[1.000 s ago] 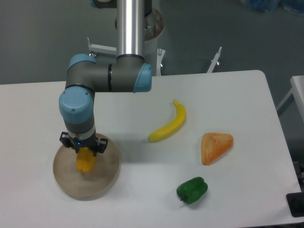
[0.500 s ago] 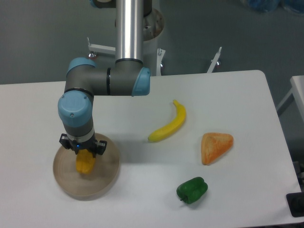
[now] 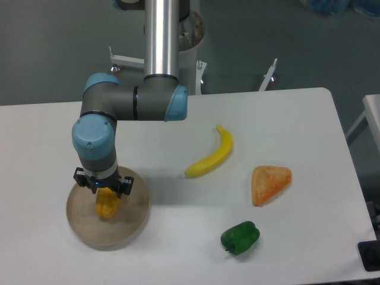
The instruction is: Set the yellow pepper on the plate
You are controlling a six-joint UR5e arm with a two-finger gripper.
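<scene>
Gripper: my two-finger gripper (image 3: 105, 191) was clenched on the small lobed yellow pepper (image 3: 106, 203), pointing straight down.
Pepper: it hung from my fingers over the round beige-tan plate (image 3: 127, 222), left of the centre; I could not tell if it touched the surface.
Progress: carrying looked done; lowering, if needed, and letting go were left.
Plate content: only the pepper above it.
Outside the plate: long yellow banana (image 3: 211, 157), orange wedge (image 3: 269, 183), green pepper (image 3: 240, 237), all well apart.
</scene>
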